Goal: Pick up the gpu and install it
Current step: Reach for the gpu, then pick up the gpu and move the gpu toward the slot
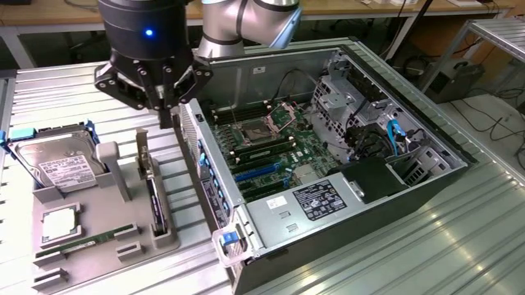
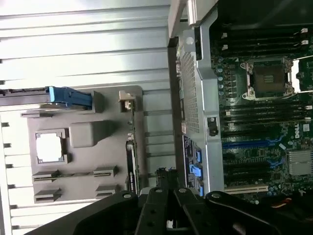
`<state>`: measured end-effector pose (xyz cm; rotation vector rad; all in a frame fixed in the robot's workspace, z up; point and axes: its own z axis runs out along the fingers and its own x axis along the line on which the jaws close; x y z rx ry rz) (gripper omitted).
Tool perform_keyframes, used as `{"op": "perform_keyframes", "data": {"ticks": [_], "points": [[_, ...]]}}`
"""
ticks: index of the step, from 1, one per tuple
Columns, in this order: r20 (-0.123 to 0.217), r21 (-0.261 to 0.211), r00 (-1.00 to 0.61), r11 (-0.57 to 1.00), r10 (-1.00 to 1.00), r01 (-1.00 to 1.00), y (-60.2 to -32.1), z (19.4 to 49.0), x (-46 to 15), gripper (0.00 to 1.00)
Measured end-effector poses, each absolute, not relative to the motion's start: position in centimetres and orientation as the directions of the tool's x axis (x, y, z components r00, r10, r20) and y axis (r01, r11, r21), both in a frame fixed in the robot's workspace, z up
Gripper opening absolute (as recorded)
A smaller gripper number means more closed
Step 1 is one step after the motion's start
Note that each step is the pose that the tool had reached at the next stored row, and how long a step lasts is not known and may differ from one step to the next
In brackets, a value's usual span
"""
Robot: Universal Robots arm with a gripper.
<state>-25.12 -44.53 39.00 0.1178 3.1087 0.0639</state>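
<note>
The gpu [image 1: 152, 200] stands on its long edge in a slot of the grey holder tray [image 1: 107, 249], with its silver bracket [image 1: 141, 146] pointing up at the far end. In the wrist view the gpu [image 2: 130, 164] is a thin dark strip along the tray's edge. My gripper [image 1: 166, 118] hangs above the gap between the tray and the rear wall of the open computer case [image 1: 201, 160], a little beyond and above the bracket. Its fingers come together at the tip with nothing between them. The gripper [image 2: 165, 172] is just past the card's end.
On the tray lie a silver hard drive [image 1: 58, 163] in a blue-handled carrier, a square processor [image 1: 59, 222] and a green memory stick [image 1: 90, 238]. Inside the case, the motherboard has blue slots [image 1: 258, 172], an open processor socket [image 1: 262, 132] and cables at the exterior view's right.
</note>
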Motion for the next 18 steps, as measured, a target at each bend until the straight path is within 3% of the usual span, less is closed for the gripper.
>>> {"op": "perform_keyframes", "data": {"ticks": [18], "points": [[-0.028,0.038,-0.997,0.996,0.076,0.075,-44.6,37.6,-29.0,0.11]]}}
